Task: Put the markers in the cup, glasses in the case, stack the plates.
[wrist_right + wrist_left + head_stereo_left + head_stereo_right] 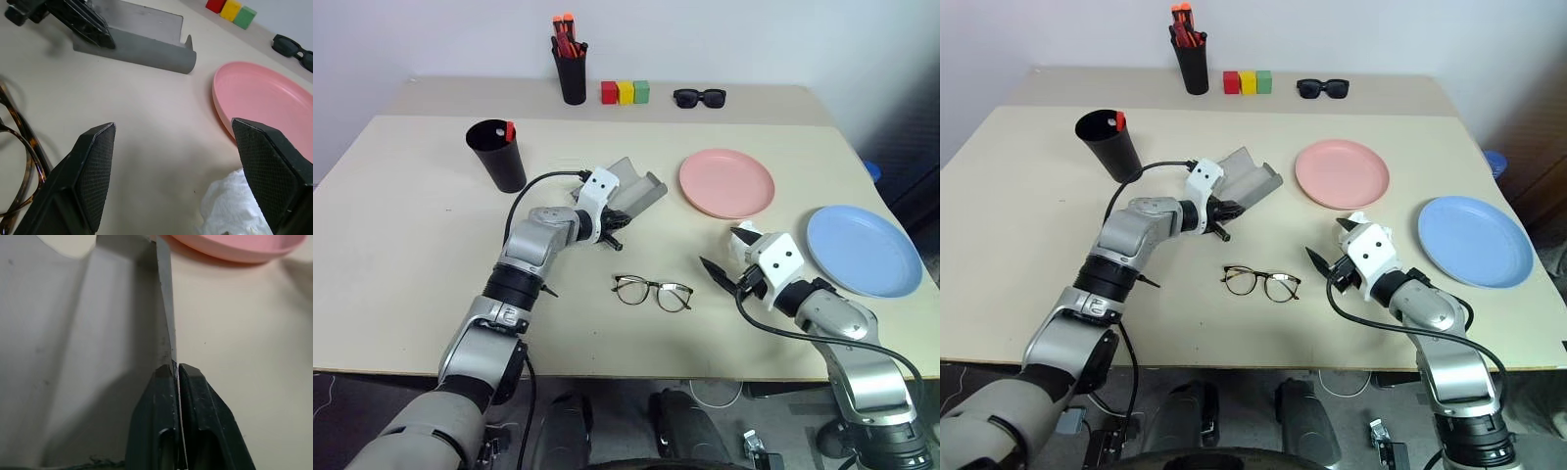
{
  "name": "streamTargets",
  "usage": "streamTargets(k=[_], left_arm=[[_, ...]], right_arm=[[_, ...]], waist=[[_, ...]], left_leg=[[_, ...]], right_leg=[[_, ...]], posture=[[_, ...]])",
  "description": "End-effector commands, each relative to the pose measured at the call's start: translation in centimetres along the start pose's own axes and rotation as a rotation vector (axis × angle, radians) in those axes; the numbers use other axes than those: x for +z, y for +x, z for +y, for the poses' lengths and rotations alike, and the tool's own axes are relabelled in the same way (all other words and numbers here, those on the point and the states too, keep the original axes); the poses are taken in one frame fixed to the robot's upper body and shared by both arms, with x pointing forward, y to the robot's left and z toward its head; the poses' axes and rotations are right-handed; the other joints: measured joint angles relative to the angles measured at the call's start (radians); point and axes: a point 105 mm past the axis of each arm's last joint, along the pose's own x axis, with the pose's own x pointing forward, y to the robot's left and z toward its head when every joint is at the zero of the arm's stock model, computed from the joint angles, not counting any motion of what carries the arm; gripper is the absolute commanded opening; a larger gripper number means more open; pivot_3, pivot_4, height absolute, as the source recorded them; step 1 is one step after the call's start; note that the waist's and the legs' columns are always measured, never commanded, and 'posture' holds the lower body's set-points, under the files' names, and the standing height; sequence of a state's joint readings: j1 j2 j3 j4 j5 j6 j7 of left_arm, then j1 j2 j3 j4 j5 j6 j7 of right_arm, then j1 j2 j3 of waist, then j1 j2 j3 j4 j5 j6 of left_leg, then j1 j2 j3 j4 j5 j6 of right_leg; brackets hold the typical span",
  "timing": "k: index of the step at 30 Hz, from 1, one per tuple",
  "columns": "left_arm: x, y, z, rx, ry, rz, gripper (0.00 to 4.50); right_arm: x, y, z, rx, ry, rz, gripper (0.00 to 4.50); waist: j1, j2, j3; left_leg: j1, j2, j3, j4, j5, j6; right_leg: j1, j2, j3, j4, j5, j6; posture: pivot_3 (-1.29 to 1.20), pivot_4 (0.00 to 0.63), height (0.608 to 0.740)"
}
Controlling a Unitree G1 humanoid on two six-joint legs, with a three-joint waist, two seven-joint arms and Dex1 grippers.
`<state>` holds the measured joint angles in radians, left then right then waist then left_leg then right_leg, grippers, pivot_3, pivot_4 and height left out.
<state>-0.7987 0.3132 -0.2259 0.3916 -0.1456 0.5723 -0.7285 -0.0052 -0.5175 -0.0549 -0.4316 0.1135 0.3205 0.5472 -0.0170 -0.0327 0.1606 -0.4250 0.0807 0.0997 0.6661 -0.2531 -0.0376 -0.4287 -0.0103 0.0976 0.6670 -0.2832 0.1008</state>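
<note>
— Where is the left gripper [619, 238] now?

— At the near edge of the grey case [638, 189], which lies open near the middle of the table [401, 225]. Its two black fingers [156, 426] are clenched on the thin wall of the case; in the left wrist view the wall's edge runs straight up from between them.

— And the right gripper [729, 257]?

— It hovers to the right of the glasses [652, 292], apart from them, with its fingers [88, 176] spread wide and nothing between them. A scrap of white cloth or paper [230, 205] shows just beside its wrist.

— The glasses themselves?

— Lying on the table, folded, near the front edge, between the two arms and nearer than the case.

— What about the plates?

— The pink plate [726, 182] sits just right of the case. The blue plate [862, 250] lies further right and nearer, apart from the pink one, so not stacked.

— The cup?

— The black cup [497, 155] stands left of the case, with a red cap [510, 129] poking above its rim. I cannot tell what else is inside.

— Anything at the far side?

— A black pen holder [572, 69] with orange-capped pens, three coloured blocks [625, 92] in red, yellow and green, and dark sunglasses [699, 97].
</note>
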Motion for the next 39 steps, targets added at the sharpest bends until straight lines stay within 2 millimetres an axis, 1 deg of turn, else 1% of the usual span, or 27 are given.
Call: streamTargets(k=[1, 3, 5, 7, 11, 16, 19, 21, 22, 24, 27, 29, 31, 32, 34, 36, 39], left_arm=[[1.8, -2.2, -1.0, -0.133, 0.207, -0.103, 0.05], [1.7, -3.8, -1.9, -0.243, 0.3, -0.122, 0.05], [0.9, -5.4, -2.6, -0.336, 0.395, -0.102, 0.05], [0.0, -6.7, -2.6, -0.386, 0.446, -0.055, 0.05], [-0.7, -7.4, -1.8, -0.389, 0.447, -0.017, 0.05], [-1.3, -7.1, -1.6, -0.389, 0.41, -0.003, 0.05], [-1.4, -6.9, -1.4, -0.366, 0.418, -0.003, 0.83], [-1.5, -6.6, -0.9, -0.323, 0.449, -0.006, 1.73], [-1.5, -6.5, -0.7, -0.308, 0.455, -0.011, 1.73], [-0.9, -6.5, -0.3, -0.275, 0.45, -0.047, 1.73], [1.2, -6.9, 0.5, -0.188, 0.396, -0.171, 1.73], [2.6, -7.8, 1.0, -0.123, 0.357, -0.262, 1.73], [3.0, -9.1, 1.1, -0.058, 0.361, -0.327, 1.73], [2.9, -9.8, 1.1, -0.025, 0.368, -0.35, 1.73], [1.8, -11.1, 0.4, 0.0, 0.346, -0.359, 1.73], [0.1, -12.2, -0.8, 0.002, 0.313, -0.346, 1.73], [-2.4, -12.9, -2.6, -0.004, 0.26, -0.29, 1.73]], right_arm=[[1.7, 0.0, 0.4, 0.008, -0.027, -0.059, 3.86], [1.8, 0.2, 0.6, 0.019, -0.023, -0.063, 3.86], [1.9, 0.3, 0.9, 0.032, -0.023, -0.067, 3.86], [1.9, 0.5, 1.1, 0.043, -0.022, -0.07, 3.86], [2.0, 0.7, 1.3, 0.063, -0.027, -0.074, 3.86], [2.2, 0.8, 2.1, 0.133, -0.036, -0.066, 3.86], [2.3, 0.7, 2.7, 0.199, -0.033, -0.049, 3.86], [2.7, 0.6, 3.2, 0.24, -0.028, -0.046, 3.86], [2.9, 0.7, 3.4, 0.256, -0.03, -0.047, 3.86], [3.4, 0.8, 4.0, 0.294, -0.048, -0.048, 3.86], [4.0, 1.4, 5.2, 0.348, -0.093, -0.045, 3.86], [4.1, 1.8, 5.8, 0.373, -0.15, -0.031, 3.86], [4.3, 2.3, 6.2, 0.384, -0.184, -0.02, 3.86], [4.3, 2.5, 6.4, 0.388, -0.194, -0.014, 3.86], [4.1, 2.7, 6.8, 0.408, -0.207, 0.006, 3.86], [3.6, 3.0, 7.1, 0.422, -0.216, 0.028, 3.86], [2.6, 3.5, 7.1, 0.42, -0.221, 0.071, 3.86]], waist=[[-0.001, 0.0, 0.0], [0.0, 0.0, 0.0], [0.002, 0.0, 0.0], [0.004, 0.0, 0.0], [0.007, 0.0, 0.0], [0.004, 0.0, 0.0], [0.003, 0.0, 0.0], [0.004, 0.0, 0.0], [0.003, 0.0, 0.0], [0.003, 0.0, 0.0], [0.004, 0.0, 0.0], [0.003, 0.0, 0.0], [-0.001, 0.0, 0.0], [-0.003, 0.001, 0.0], [-0.003, 0.002, -0.001], [-0.004, 0.002, -0.001], [0.006, 0.001, -0.001]], left_leg=[[0.0, 0.0, 0.0, 0.0, 0.0, 0.0], [0.0, 0.0, 0.0, 0.0, 0.0, 0.0], [0.0, 0.0, 0.0, 0.0, 0.0, 0.0], [0.0, 0.0, 0.001, 0.0, 0.0, 0.0], [0.0, 0.0, 0.001, 0.002, 0.0, 0.001], [0.0, 0.0, 0.0, 0.002, -0.001, 0.001], [0.0, 0.0, 0.0, 0.002, -0.001, 0.001], [0.0, 0.0, 0.0, 0.002, -0.001, 0.001], [0.0, 0.0, 0.0, 0.002, -0.001, 0.001], [0.0, 0.0, 0.0, 0.002, -0.001, 0.001], [0.0, 0.0, 0.0, 0.002, -0.001, 0.001], [0.0, 0.0, 0.0, 0.002, -0.001, 0.001], [0.0, 0.001, 0.0, 0.002, -0.001, 0.001], [0.0, 0.001, 0.001, 0.002, -0.001, 0.001], [0.0, 0.001, 0.001, 0.001, -0.001, 0.001], [0.0, 0.002, 0.001, 0.001, -0.001, 0.001], [0.0, 0.002, 0.001, 0.001, -0.001, 0.001]], right_leg=[[0.0, 0.0, 0.0, 0.0, 0.0, 0.0], [0.0, 0.0, 0.0, 0.0, 0.0, 0.0], [0.0, 0.0, 0.0, 0.0, 0.0, 0.0], [0.0, -0.001, 0.0, 0.0, -0.001, -0.002], [0.001, -0.001, 0.0, 0.0, -0.002, -0.003], [0.001, -0.001, 0.0, 0.0, -0.001, -0.003], [0.001, -0.001, 0.0, 0.0, -0.001, -0.001], [0.001, -0.001, 0.0, 0.0, 0.0, -0.001], [0.001, -0.001, 0.0, 0.0, 0.0, -0.001], [0.001, -0.001, 0.0, 0.0, 0.0, -0.001], [0.001, -0.001, 0.0, 0.0, 0.0, -0.001], [0.0, -0.001, 0.0, 0.0, 0.0, 0.0], [0.0, -0.001, 0.0, 0.0, 0.0, 0.0], [0.0, -0.001, 0.0, 0.0, 0.0, 0.0], [0.0, -0.001, 0.0, 0.0, 0.0, 0.0], [0.0, -0.001, 0.0, 0.0, 0.0, 0.0], [0.0, -0.001, 0.0, 0.0, 0.0, 0.0]], posture=[[0.0, 0.15, 0.722], [0.0, 0.15, 0.722], [0.0, 0.15, 0.722], [0.0, 0.15, 0.722], [0.0, 0.15, 0.722], [0.0, 0.15, 0.722], [0.0, 0.15, 0.722], [0.0, 0.15, 0.722], [0.0, 0.15, 0.722], [0.0, 0.15, 0.722], [0.0, 0.15, 0.722], [0.0, 0.15, 0.722], [0.0, 0.15, 0.722], [0.0, 0.15, 0.722], [0.0, 0.15, 0.722], [0.0, 0.15, 0.722], [0.0, 0.15, 0.722]])
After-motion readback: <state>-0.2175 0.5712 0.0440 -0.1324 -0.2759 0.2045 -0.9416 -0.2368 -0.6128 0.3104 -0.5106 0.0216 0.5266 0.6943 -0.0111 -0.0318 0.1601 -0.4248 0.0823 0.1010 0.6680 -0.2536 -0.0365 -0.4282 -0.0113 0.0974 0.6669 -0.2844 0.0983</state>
